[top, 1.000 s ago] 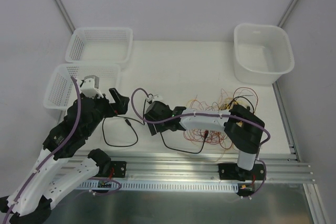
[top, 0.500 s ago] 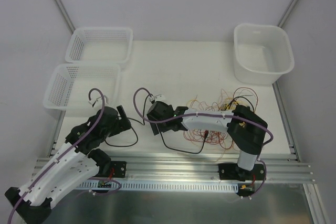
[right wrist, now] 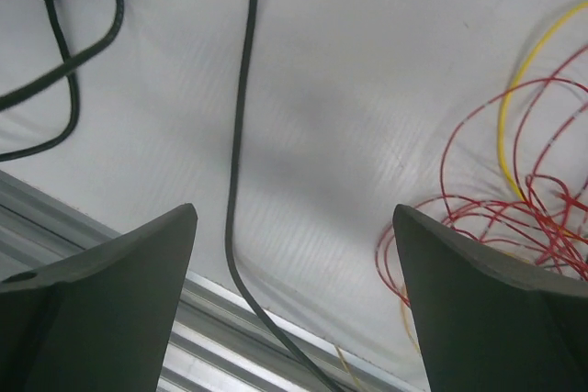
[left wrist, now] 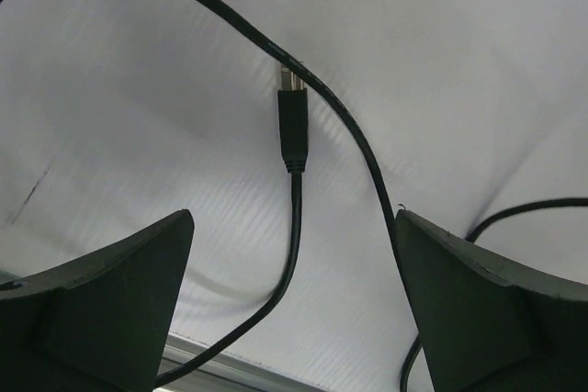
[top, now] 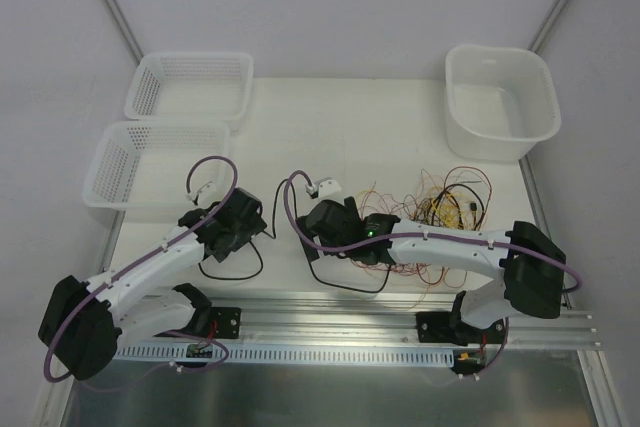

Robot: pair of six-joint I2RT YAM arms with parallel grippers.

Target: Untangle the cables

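**Both grippers wide open over the black cable, tangle off to the right**

Top camera first: the left gripper (top: 243, 230) is down low over the white surface (top: 330, 127), right at a loop of black cable (top: 232, 269); the right gripper (top: 322, 227) reaches across from the other side and sits near it, a second black loop (top: 350, 282) trailing under its arm; the tangle of red and yellow-orange cables (top: 440, 209) lies right of centre, partly beneath the right arm and well apart from the left gripper; two mesh baskets (top: 190, 55) stand far left, a white tub (top: 495, 142) far right.

Over to the left wrist: the fingers (left wrist: 101, 309) are spread wide, nothing pinched; the black cable lies on the surface under the gap, its plug (left wrist: 291, 126) dead ahead; another stretch of cable crosses at the plug's tip.

Right wrist now: these fingers (right wrist: 496, 309) stand wide too, holding nothing; a black cable runs down through the gap; red wires (right wrist: 542, 218) and a yellow wire (right wrist: 503, 121) bunch just beside the right-hand finger.
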